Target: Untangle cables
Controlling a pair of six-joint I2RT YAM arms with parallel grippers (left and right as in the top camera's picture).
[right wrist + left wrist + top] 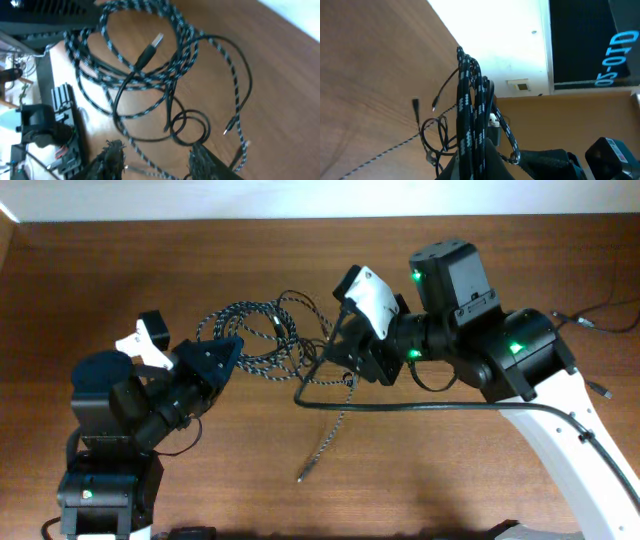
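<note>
The left gripper (224, 352) is clamped on several strands of the speckled braided cable (465, 105), which rise straight out of its jaws. The right gripper (159, 159) is partly open (gripping nothing); the thin black cable (116, 102) loops just ahead of its jaws.

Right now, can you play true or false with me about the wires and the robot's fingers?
1. The speckled cable is bunched in loops. True.
2. The left fingers grip several speckled strands. True.
3. The right fingers are squeezed shut. False: they stand apart.
4. The table is white. False: it is brown wood.
5. A silver-tipped plug lies over the speckled loops. True.
</note>
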